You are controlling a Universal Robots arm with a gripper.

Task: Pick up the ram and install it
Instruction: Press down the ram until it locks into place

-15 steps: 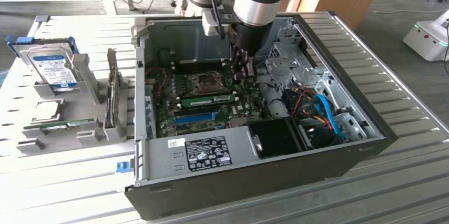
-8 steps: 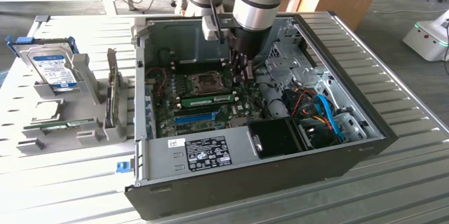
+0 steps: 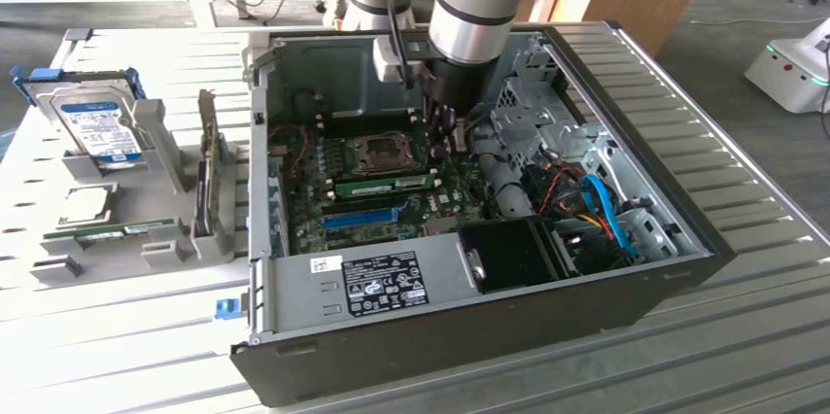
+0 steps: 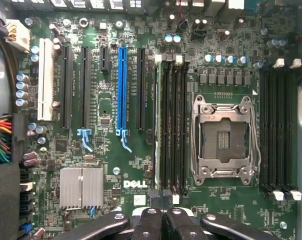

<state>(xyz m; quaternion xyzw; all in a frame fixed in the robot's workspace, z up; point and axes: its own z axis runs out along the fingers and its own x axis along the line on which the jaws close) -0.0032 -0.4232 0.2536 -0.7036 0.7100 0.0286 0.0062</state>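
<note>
Closed pincer (image 4: 163,202) near slotted ram (image 3: 383,184)

I note a green motherboard (image 4: 108,152) carrying one bright-blue slot (image 4: 122,87), one white slot (image 4: 46,92), black memory slots (image 4: 175,125) and a ribbed silver heatsink (image 4: 81,187). The ram (image 3: 387,184) reads green. The gripper (image 4: 163,212) is black.

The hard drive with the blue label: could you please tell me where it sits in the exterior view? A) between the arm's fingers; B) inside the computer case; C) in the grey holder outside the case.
C: the hard drive stands in the grey holder on the exterior view's left, outside the computer case.
</note>
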